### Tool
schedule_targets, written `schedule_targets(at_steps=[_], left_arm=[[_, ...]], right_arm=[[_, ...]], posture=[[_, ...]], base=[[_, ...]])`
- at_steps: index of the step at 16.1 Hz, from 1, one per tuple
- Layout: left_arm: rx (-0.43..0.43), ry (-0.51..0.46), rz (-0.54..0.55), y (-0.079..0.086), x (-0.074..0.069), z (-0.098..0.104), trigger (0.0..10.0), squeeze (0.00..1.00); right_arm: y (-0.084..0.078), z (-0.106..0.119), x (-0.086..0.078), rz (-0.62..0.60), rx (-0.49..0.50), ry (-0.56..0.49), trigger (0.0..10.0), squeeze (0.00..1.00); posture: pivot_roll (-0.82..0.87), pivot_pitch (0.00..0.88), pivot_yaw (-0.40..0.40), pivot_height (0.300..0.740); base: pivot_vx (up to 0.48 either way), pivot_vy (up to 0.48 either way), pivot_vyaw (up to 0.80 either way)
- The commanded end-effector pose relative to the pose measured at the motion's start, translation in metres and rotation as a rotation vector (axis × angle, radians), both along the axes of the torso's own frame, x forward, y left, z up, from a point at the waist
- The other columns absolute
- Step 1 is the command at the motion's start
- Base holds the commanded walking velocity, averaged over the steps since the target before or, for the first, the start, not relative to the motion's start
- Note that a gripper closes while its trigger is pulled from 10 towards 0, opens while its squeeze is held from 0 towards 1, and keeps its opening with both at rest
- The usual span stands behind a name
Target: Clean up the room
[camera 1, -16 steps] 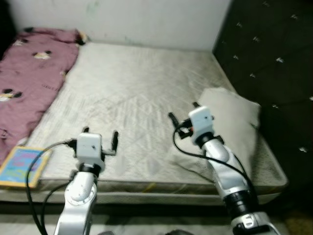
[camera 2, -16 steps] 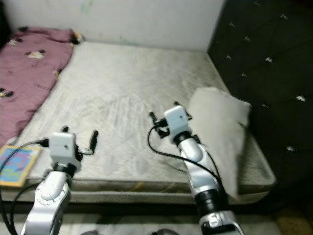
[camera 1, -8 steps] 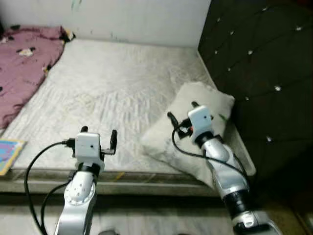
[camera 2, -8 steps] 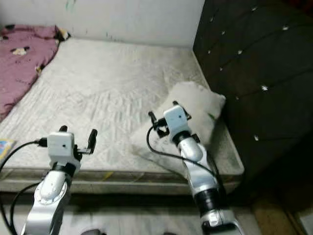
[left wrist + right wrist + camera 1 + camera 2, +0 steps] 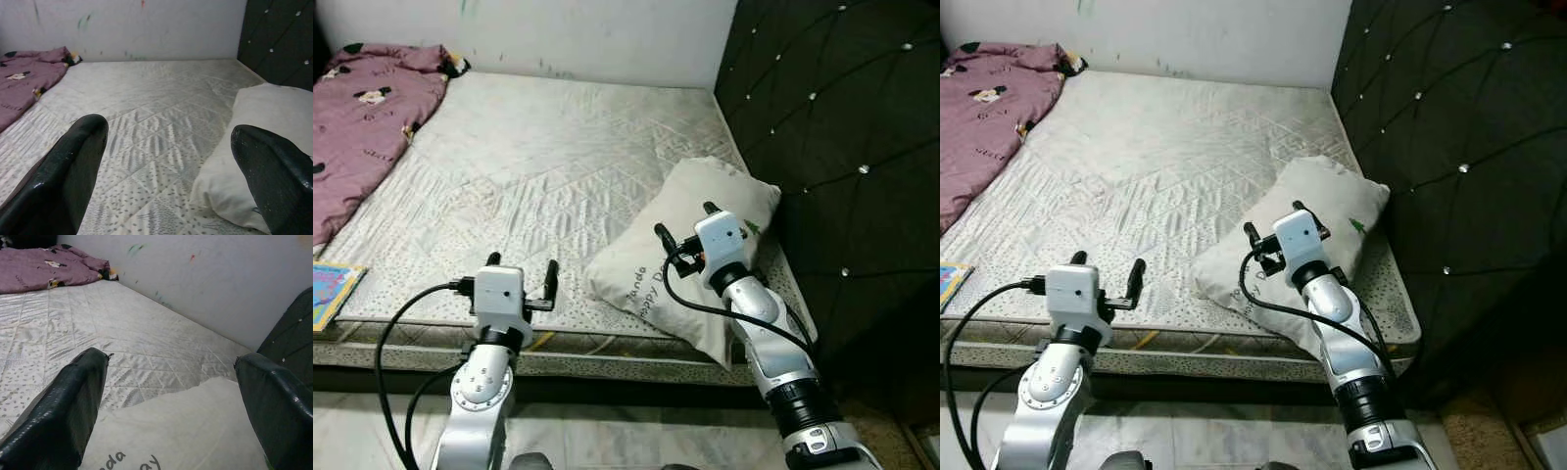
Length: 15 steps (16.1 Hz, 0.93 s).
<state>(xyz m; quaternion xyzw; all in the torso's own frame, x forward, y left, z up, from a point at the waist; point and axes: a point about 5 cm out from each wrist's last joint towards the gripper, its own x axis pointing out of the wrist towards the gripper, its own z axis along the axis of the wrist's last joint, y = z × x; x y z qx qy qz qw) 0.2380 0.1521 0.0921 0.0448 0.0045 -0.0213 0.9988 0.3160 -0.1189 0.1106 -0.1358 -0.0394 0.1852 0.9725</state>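
Note:
A cream pillow (image 5: 675,257) with dark lettering lies on the near right corner of the bare quilted mattress (image 5: 538,166), close to the dark headboard. My right gripper (image 5: 685,220) hovers over the pillow, open, nothing between its fingers. My left gripper (image 5: 522,269) is held open above the mattress's front edge, left of the pillow, also empty. A pink patterned blanket (image 5: 357,117) is bunched at the far left of the bed. A colourful book (image 5: 328,294) lies at the mattress's near left corner.
A black tufted headboard (image 5: 832,147) rises along the right side of the bed. A white wall (image 5: 558,29) with paint marks closes the far side. Pale tiled floor (image 5: 607,441) runs along the bed's front edge.
The camera has swung right then settled: the pillow now sits nearer the middle of the view and the book has slid to the left edge. Both grippers stay open.

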Motion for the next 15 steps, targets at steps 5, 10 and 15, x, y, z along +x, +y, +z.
schedule_targets(at_steps=[5, 10, 15], left_arm=[[0.000, -0.010, -0.017, -0.0023, 0.0020, 0.0022, 10.0, 0.00], [-0.003, -0.019, -0.038, -0.0030, 0.0017, 0.0033, 10.0, 0.00], [-0.010, -0.021, -0.047, -0.0035, 0.0025, 0.0034, 10.0, 0.00]], right_arm=[[0.0036, 0.0052, 0.0012, 0.023, -0.021, -0.031, 10.0, 0.00], [0.0015, 0.0048, 0.0012, 0.009, -0.015, -0.030, 10.0, 0.00], [0.0012, 0.0047, 0.0018, 0.005, -0.013, -0.030, 10.0, 0.00]], posture=[[0.02, 0.000, -0.064, 0.740], [0.01, 0.000, -0.057, 0.740], [0.01, 0.000, -0.058, 0.740]], base=[[0.000, 0.000, 0.57], [0.000, 0.000, 0.00], [0.284, 0.000, 0.00]])
